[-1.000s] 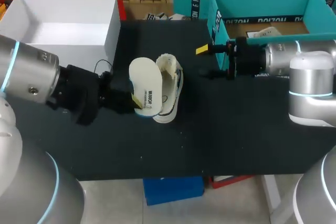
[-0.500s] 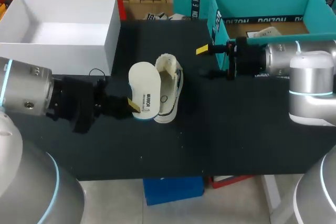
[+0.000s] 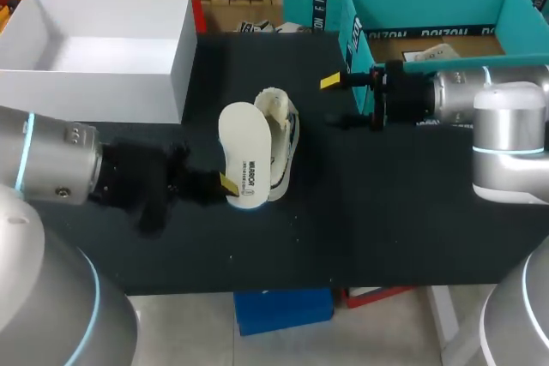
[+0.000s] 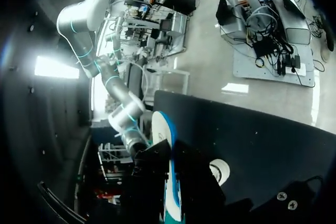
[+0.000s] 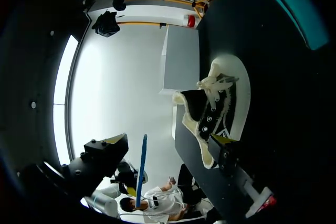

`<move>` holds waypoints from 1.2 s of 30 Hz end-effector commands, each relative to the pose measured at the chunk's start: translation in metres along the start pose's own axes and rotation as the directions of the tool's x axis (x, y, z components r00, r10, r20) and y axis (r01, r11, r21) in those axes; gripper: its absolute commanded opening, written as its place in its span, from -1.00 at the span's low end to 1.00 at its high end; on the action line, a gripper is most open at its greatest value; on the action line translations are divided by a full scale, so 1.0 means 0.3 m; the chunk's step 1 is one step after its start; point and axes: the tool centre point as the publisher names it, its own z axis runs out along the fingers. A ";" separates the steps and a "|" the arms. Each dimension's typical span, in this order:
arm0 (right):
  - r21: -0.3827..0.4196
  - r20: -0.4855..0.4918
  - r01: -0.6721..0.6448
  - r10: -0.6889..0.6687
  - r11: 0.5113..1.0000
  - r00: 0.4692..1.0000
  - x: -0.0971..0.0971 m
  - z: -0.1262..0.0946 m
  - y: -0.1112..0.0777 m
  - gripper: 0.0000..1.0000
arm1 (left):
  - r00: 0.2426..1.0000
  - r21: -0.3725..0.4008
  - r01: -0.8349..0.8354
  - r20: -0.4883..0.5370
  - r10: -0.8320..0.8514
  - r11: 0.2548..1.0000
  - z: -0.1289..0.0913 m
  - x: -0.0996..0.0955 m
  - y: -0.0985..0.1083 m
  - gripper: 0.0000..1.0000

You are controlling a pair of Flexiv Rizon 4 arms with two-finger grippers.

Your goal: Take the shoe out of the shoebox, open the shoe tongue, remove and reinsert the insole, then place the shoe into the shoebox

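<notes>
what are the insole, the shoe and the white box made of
Insole: likely foam, matte cream top, blue underside, thin edge.
Shoe: looks like dark canvas with fleecy cream lining and pale rubber sole.
White box: probably cardboard, thin flat matte walls.

The left arm dropped toward the near edge of the table. Its silver forearm, which a second ago crossed the left side higher up, lay lower and flatter. Its jaws, closed on the near end of the insole, travelled with it and ended closer to the front edge and slightly to the right. The insole came along, sliding toward the shoe until it covered more of the shoe's left side, and its near end now reached past the shoe's near end.
</notes>
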 end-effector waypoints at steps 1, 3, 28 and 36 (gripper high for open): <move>-0.003 0.001 0.000 0.000 1.000 1.000 -0.001 0.004 -0.002 1.00 | 0.997 -0.070 -0.038 0.058 0.042 0.997 0.050 0.067 -0.021 -1.00; -0.003 0.001 0.000 0.000 1.000 1.000 -0.001 0.004 -0.002 1.00 | 0.995 -0.106 -0.059 0.070 0.067 0.993 0.053 0.103 -0.012 -1.00; -0.003 0.001 0.000 0.000 1.000 1.000 -0.001 0.004 -0.002 1.00 | 0.955 -0.152 -0.255 0.119 0.273 0.955 0.172 0.243 0.160 -1.00; -0.003 0.001 0.000 0.000 1.000 1.000 -0.001 0.004 -0.002 1.00 | 0.955 -0.155 -0.269 0.087 0.285 0.951 0.206 0.244 0.247 -1.00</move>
